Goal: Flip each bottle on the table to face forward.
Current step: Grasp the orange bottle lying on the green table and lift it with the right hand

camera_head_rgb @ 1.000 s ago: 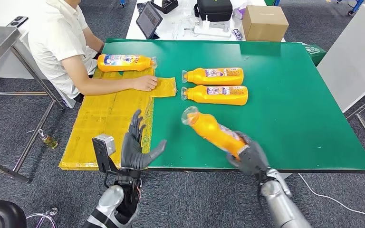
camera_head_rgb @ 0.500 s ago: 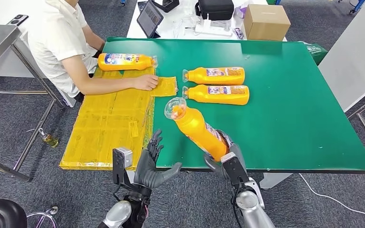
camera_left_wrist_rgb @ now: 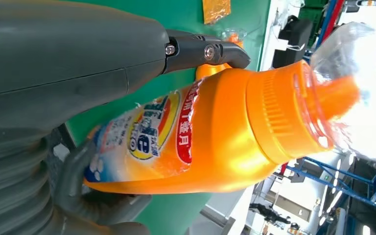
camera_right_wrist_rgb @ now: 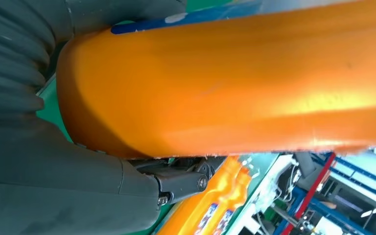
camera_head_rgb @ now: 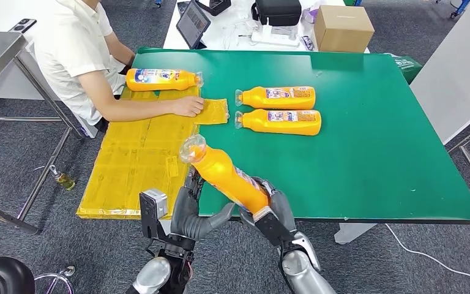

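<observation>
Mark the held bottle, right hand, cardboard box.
held bottle point(camera_head_rgb: 229, 177), head view, mid body.
right hand point(camera_head_rgb: 272, 211), head view, back of hand.
cardboard box point(camera_head_rgb: 341, 29), head view, front face.

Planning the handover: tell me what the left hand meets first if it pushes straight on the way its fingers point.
Most likely the held bottle, crossing just beyond the left hand; the right hand grips its base. Depth is uncertain.

Orange bottle point(camera_head_rgb: 229, 177) with red-blue-white label, green table point(camera_head_rgb: 373, 122), yellow sheet point(camera_head_rgb: 134, 159).
</observation>
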You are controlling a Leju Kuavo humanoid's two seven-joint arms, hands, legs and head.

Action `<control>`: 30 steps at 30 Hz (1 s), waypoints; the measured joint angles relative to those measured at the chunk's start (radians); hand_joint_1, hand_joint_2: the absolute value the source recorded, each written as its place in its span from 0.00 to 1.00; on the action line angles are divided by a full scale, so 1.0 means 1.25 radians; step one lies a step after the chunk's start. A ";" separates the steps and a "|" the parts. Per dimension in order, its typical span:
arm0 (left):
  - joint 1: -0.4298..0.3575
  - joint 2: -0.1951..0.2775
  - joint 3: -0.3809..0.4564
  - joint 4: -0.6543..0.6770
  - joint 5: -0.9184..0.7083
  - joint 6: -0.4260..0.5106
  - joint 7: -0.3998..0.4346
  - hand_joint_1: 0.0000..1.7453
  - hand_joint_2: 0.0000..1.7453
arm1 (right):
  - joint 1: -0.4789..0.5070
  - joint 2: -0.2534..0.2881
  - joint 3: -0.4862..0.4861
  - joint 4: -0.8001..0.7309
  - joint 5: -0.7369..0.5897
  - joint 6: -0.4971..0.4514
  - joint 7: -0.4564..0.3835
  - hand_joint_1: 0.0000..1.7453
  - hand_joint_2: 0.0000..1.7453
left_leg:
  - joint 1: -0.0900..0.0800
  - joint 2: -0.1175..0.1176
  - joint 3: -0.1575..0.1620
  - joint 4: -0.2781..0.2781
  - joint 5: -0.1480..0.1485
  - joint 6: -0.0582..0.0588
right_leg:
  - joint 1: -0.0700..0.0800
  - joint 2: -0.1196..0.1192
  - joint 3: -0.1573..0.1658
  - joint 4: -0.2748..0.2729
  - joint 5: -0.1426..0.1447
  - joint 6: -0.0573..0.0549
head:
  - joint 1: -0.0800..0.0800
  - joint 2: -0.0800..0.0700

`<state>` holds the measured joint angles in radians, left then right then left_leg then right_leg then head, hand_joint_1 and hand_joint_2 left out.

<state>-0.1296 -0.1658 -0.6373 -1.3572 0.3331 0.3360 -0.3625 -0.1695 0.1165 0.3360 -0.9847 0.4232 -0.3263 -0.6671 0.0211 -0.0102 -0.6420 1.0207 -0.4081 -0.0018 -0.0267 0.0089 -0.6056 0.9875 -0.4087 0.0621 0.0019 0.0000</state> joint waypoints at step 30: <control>-0.041 -0.016 0.000 0.043 0.277 -0.008 0.027 1.00 1.00 | -0.047 0.030 0.217 0.096 -0.085 -0.107 -0.020 0.03 1.00 | 0.000 0.001 -0.001 0.000 0.000 0.000 | 0.000 0.000 -0.002 0.000 0.000 0.000 | 0.000 0.000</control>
<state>-0.1803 -0.1855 -0.6369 -1.3040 0.6789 0.3256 -0.3287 -0.2281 0.1535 0.6074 -0.8646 0.3164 -0.4597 -0.6923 0.0212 -0.0094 -0.6433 1.0207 -0.4080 -0.0019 -0.0267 0.0092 -0.6081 0.9875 -0.4086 0.0620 0.0018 0.0000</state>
